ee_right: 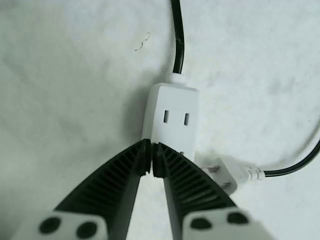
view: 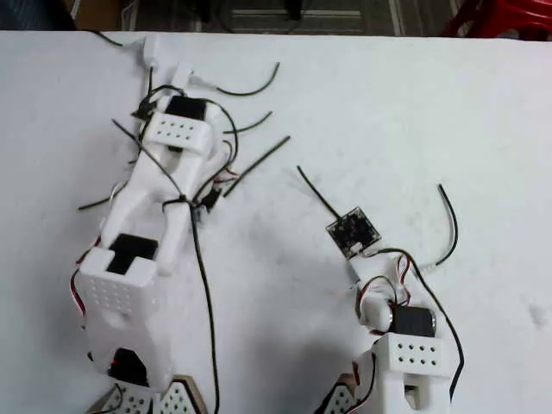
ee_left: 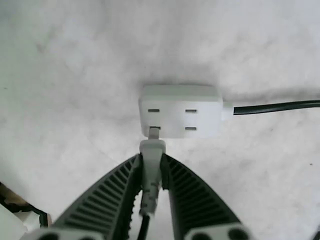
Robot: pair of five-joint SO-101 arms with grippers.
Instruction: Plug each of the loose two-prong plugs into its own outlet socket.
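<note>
On the white table (ee_left: pixel 70 70), left fingers (ee_left: pixel 122 187) clamp a plug (ee_left: pixel 151 150); right fingers (ee_right: pixel 125 175) touch, empty.

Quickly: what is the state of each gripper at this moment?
Left gripper: closed on a white two-prong plug, prongs at the outlet block.
Right gripper: closed, holding nothing.

White-plastic, black-servo left arm (view: pixel 145 194): stretched far forward from its base. Black ribbed left gripper (ee_left: pixel 151 161): fingers clamped on a white two-prong plug (ee_left: pixel 152 148). Matching right arm (view: pixel 410 354): folded near its base, wrist tipped down. Black ribbed right gripper (ee_right: pixel 151 152): fingertips pressed together.
</note>
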